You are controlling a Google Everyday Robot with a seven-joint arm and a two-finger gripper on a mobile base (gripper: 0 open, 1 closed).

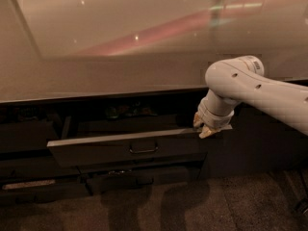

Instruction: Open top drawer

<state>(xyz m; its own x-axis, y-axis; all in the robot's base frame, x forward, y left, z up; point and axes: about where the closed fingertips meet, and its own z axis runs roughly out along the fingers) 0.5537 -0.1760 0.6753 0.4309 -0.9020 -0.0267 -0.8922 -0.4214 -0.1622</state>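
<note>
While the top drawer [96,150] stood partly open under the worktop [96,76], the gripper [204,128] sat at its right upper corner; if it was clenched, I could not tell. Pulling from that corner could skew and jam the drawer.

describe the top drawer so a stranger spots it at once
Look under the long pale countertop. The top drawer is the wide one pulled out just below it, the gripper at its right end; the drawers beneath sit further in.

No readable text, labels (or numbers)
</note>
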